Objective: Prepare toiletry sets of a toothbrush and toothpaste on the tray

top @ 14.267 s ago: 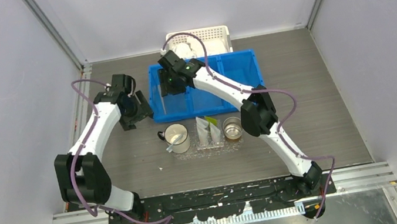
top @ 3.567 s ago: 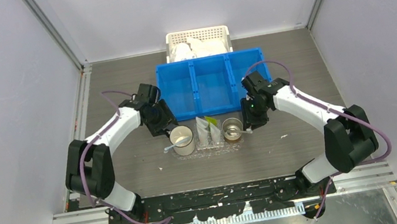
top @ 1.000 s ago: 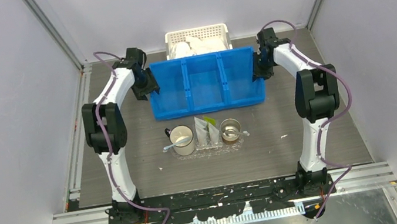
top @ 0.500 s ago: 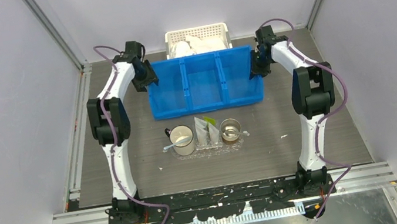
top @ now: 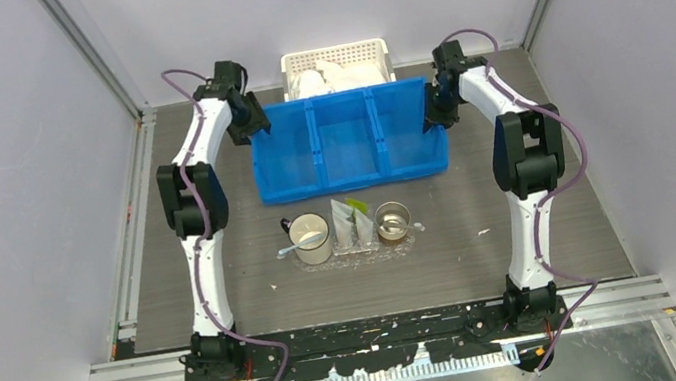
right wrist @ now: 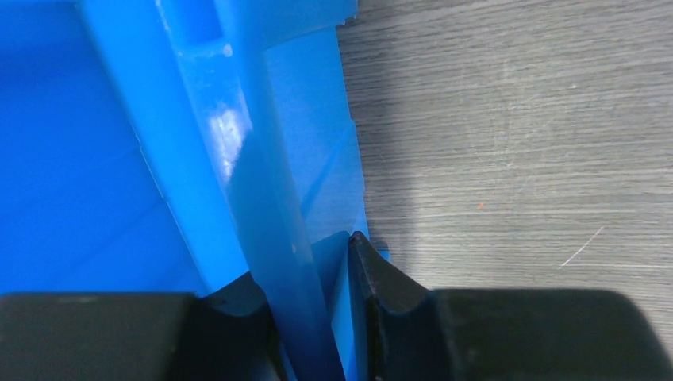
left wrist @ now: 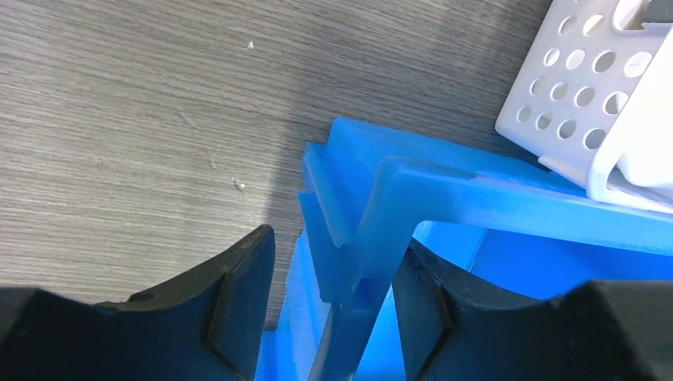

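Pincers at the far end of the table (top: 535,181) stand at both sides of the blue three-compartment bin (top: 344,144); the left pincer (top: 257,134) straddles the bin's far-left corner, and in the left wrist view its black fingers (left wrist: 242,298) sit either side of the blue wall (left wrist: 397,182), open, with a gap to it; the right pincer (top: 432,121) is closed on the bin's right wall, and the right wrist view shows the thin blue wall (right wrist: 262,198) squeezed between its fingers (right wrist: 373,286); whether the bin rests on the table or hangs above it, I cannot tell; the white perforated basket (top: 336,56) stands just behind the bin, its corner close to the left pincer (left wrist: 333,262) in the wrist view (left wrist: 587,79).

Nearer the arm bases, well apart from both pincers, lies the clear tray (top: 354,259); on it stand a white mug (top: 310,236), a metal cup (top: 393,221), and between them the toothpaste (top: 355,220), upright and white with a green tip; one toothbrush (top: 290,250) leans out of the mug to the left, and another white handle (top: 412,228) pokes from the metal cup to the right; a small white scrap (top: 484,231) lies on the table right of the tray.
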Tool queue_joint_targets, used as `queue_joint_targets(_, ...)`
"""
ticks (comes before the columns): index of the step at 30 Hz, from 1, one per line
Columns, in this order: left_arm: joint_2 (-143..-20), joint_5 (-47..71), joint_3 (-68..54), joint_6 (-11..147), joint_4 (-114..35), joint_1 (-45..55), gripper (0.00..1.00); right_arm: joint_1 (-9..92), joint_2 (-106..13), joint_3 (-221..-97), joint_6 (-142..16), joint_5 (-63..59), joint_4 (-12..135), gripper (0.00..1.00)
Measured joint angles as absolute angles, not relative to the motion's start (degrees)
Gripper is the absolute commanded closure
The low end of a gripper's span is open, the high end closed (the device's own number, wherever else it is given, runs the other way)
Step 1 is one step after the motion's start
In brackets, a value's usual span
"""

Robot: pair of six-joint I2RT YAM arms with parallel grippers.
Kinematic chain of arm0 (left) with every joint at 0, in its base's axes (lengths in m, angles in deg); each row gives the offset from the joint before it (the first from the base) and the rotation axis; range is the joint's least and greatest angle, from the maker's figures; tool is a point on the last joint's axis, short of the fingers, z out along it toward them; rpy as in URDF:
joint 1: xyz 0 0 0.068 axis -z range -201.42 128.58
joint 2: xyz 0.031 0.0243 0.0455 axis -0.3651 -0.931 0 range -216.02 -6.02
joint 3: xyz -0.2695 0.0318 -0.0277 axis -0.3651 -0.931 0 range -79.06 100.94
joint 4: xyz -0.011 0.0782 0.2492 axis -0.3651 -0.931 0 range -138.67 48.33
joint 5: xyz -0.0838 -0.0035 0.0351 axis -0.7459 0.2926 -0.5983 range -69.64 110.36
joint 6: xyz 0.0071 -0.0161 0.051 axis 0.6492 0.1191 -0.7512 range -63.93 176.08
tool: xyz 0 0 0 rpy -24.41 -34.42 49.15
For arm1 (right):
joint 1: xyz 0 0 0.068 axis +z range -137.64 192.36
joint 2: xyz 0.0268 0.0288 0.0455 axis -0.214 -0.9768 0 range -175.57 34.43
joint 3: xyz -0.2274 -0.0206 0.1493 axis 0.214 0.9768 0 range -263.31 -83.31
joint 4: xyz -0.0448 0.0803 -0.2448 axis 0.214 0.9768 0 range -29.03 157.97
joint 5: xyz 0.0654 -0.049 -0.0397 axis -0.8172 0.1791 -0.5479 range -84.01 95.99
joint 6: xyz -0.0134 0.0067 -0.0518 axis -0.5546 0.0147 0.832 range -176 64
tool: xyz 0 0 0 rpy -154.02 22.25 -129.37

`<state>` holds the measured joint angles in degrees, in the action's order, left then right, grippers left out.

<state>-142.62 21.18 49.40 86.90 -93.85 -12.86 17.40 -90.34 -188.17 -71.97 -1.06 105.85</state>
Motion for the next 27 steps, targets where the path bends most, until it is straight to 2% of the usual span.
queue_joint_targets(1, -142.62, 21.2, 49.4, 86.86, -93.87, -12.88, 0.43, 17.4, -90.34, -188.15, -72.36, -1.06, 105.77, 0.64)
queue_joint_targets(2, -142.62, 21.18, 49.4, 86.84, -93.87, -12.88, 0.43, 17.4, -90.31, -188.04, -73.06, -1.34, 105.48, 0.59)
queue_joint_targets(4, -142.62, 21.18, 49.4, 86.82, -93.85, -12.88, 0.42, 17.29, -89.92, -187.06, -74.44, -2.35, 102.75, 0.42)
queue_joint_targets(9, -142.68, 20.52, 50.89, 86.29, -94.53, -12.97, 0.41, 17.11, -87.28, -182.53, -76.43, -2.92, 95.97, 0.37)
queue_joint_targets(13, -143.54, 19.45, 56.66, 85.61, -95.9, -13.32, 0.4, 17.11, -84.87, -179.65, -77.17, -2.42, 94.27, 0.33)
queue_joint_targets(20, -145.2, 18.51, 62.5, 85.61, -95.75, -14.43, 0.4, 17.11, -79.17, -177.35, -77.37, -0.84, 93.15, 0.32)
queue_joint_targets(27, -145.55, 17.66, 62.41, 85.81, -94.74, -14.98, 0.36, 16.98, -77.66, -176.33, -77.41, -0.34, 91.06, 0.31)
